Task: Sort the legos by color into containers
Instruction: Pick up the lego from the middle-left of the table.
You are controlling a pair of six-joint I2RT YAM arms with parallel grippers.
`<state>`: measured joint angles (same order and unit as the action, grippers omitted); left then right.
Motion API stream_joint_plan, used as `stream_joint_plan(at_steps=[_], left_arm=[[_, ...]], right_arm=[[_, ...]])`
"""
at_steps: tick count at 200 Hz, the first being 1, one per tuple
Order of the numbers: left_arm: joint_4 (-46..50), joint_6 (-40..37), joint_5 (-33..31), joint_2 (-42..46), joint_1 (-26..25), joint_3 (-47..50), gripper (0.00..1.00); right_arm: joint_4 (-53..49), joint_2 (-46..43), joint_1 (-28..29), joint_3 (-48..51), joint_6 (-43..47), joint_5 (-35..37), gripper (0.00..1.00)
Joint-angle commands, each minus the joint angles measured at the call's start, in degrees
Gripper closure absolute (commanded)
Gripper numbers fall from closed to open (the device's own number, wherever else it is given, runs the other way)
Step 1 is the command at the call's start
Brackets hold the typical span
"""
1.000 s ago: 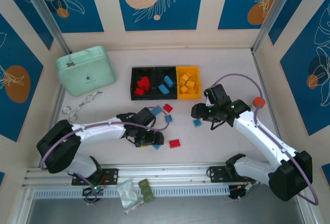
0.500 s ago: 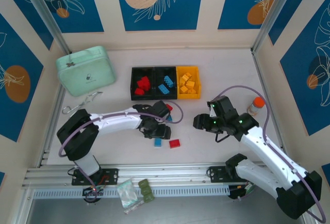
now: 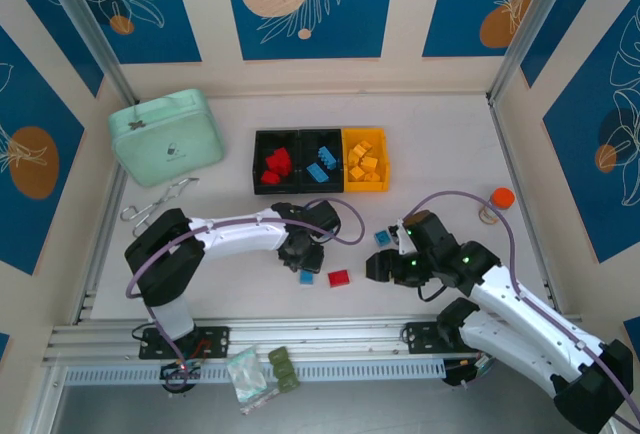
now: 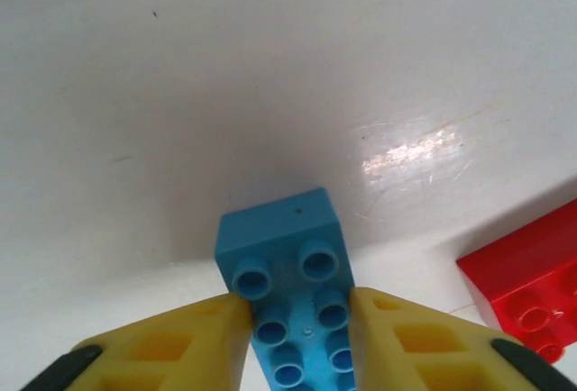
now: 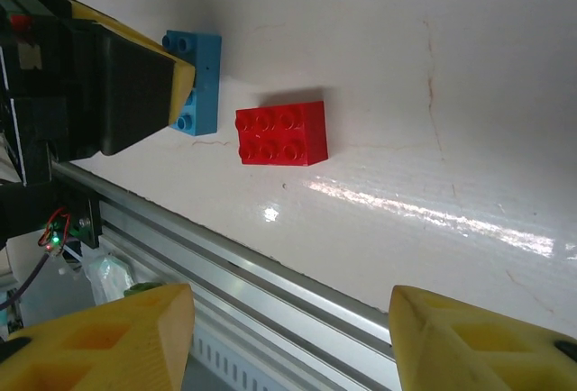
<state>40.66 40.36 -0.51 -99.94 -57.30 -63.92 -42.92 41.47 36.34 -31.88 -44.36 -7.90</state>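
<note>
Top external: high behind the arm bases, looking down on the whole tabletop.
Left wrist: very close, looking down.
Right wrist: near, facing 9 o'clock.
Shared by all: blue brick, red brick.

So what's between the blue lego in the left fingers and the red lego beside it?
Only bare table between blue lego and red lego, seen from the right wrist view.

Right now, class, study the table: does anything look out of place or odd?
Nothing is spilled or damaged. The bins look sorted by colour. Out of place: a clear bag and dark green blocks lie on the near rail, off the table.
</note>
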Motion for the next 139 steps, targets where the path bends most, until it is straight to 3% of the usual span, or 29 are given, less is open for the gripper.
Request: stream_joint_plan(at_steps=[1,55,79,97,117,139], left_arm=[[0.2,-0.5,-1.9,-2.2,-0.2,1.8,0.72],[-0.7,-0.4,-4.2,0.2,1.0,3.2,0.74],[-1.3,-0.6,-3.1,-1.2,1.0,2.9,0.58],[-1.8,-0.7,-2.3,-2.5,0.8,2.6,0.52],[-1.6,-1.0,-2.5,-3.6,0.6,2.2,0.53],[-1.5,-1.0,-2.9,-3.8,0.6,2.3,0.65]], right_arm=[[-0.7,-1.3,0.3,0.6,-2.1,-0.1,0.41],[1.0,0.3,0.4,0.6,-2.0,0.7,0.41],[1.6,1.7,0.4,0.6,-2.0,0.6,0.41],[1.6,1.8,0.4,0.6,-2.2,1.0,0.41],[1.5,1.2,0.4,1.1,-2.5,1.4,0.41],[1.7,1.1,0.4,1.3,-2.7,1.7,0.41]])
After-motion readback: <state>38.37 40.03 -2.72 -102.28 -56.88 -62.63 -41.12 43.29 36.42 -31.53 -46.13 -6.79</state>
